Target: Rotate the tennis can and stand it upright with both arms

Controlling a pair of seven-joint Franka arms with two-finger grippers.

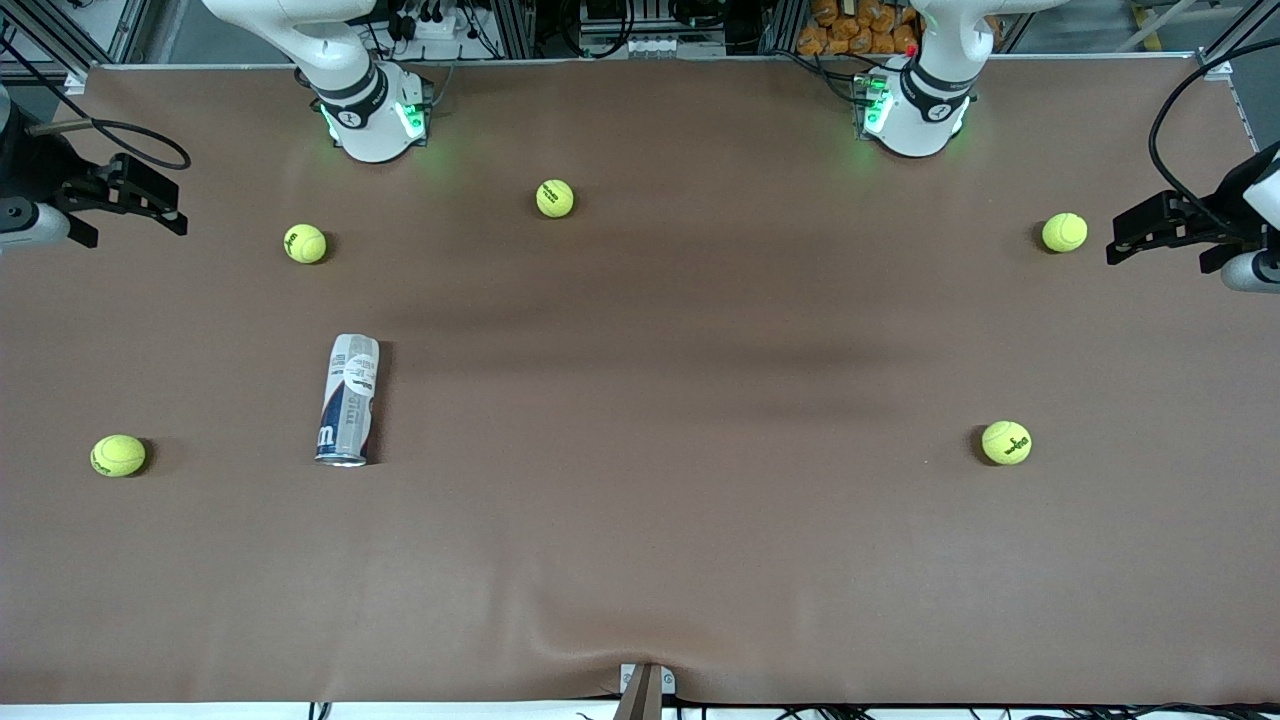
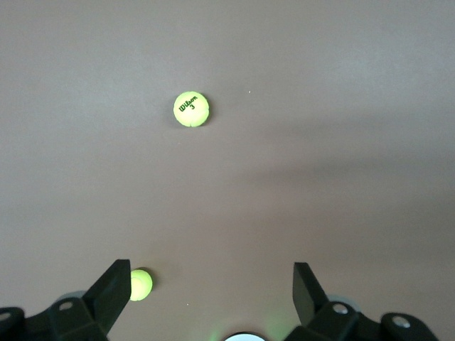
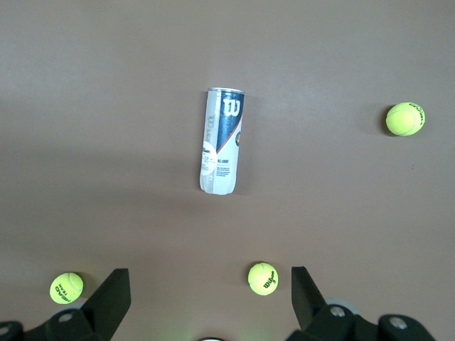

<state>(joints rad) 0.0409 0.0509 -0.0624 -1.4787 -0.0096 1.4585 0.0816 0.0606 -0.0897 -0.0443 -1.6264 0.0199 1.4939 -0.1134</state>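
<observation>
The tennis can [image 1: 347, 400] lies on its side on the brown table toward the right arm's end, its metal-rimmed end nearer the front camera. In the right wrist view the can [image 3: 222, 141] shows its dark-blue "W" label, far from my right gripper [image 3: 210, 280], which is open and empty. That right gripper [image 1: 165, 200] hangs high over the table's end, well away from the can. My left gripper [image 1: 1125, 240] hangs over the opposite end of the table; the left gripper [image 2: 212, 273] is open and empty. The can is out of the left wrist view.
Several yellow-green tennis balls lie scattered: one [image 1: 305, 243] farther from the front camera than the can, one [image 1: 118, 455] beside the can's rim end, one [image 1: 555, 198] near the arms' bases, two [image 1: 1064, 232] [image 1: 1006, 442] toward the left arm's end.
</observation>
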